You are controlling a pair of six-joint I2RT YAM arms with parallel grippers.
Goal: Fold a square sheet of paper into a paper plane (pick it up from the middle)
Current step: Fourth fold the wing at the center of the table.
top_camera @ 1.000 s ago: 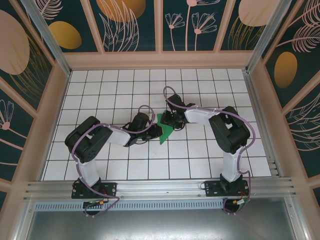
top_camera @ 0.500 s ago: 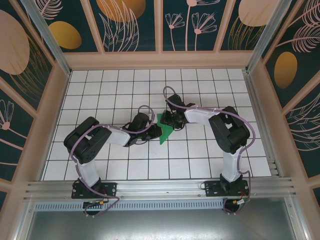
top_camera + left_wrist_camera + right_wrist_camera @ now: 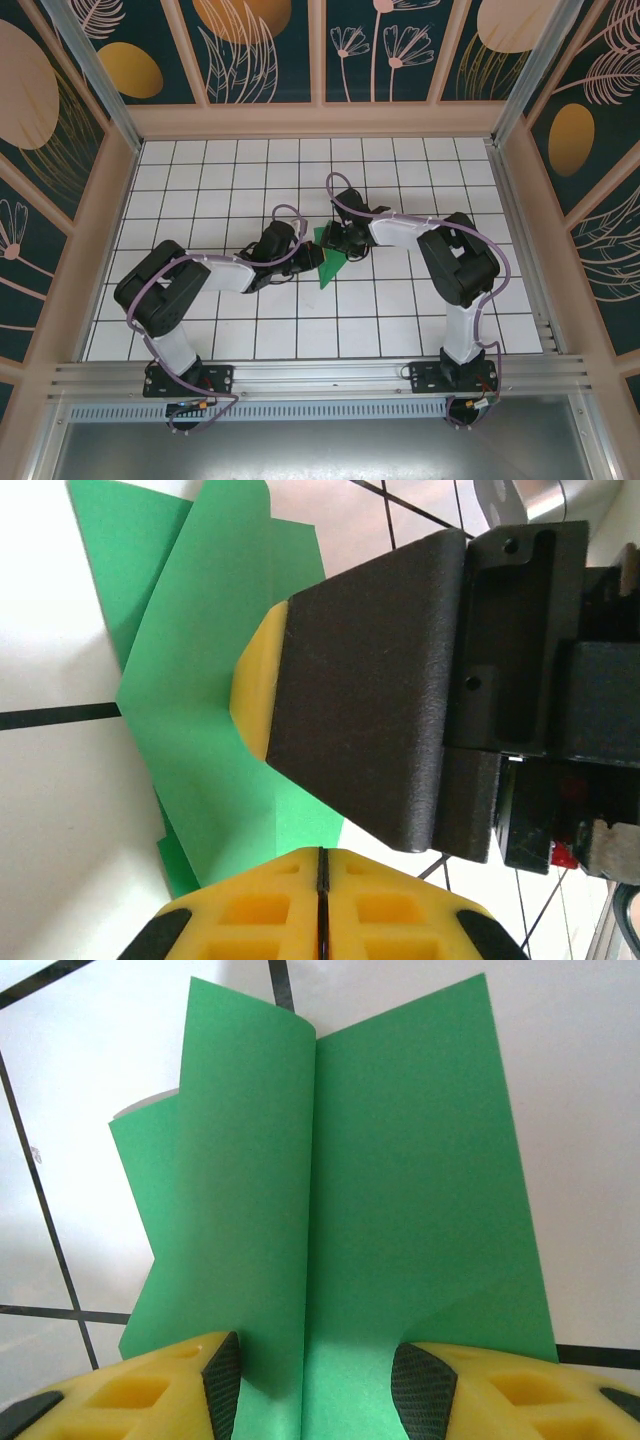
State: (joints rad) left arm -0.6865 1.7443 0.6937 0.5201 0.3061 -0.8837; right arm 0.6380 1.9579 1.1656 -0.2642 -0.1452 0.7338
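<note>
Mid-fold, it seems: the square sheet of paper (image 3: 400, 1210) is straddled by the right gripper (image 3: 312, 1370), jaws parted, and lies just ahead of the clenched left gripper (image 3: 322, 858). Next, its raised half should be pressed flat.

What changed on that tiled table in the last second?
The left arm swung its bulky elbow outward to the left and toward the near edge, while its shut left gripper tilted and rose to just above the folded bright-green sheet of paper. Nothing was grabbed or released. The right arm, its open right gripper straddling the fold, and the paper stayed put.
</note>
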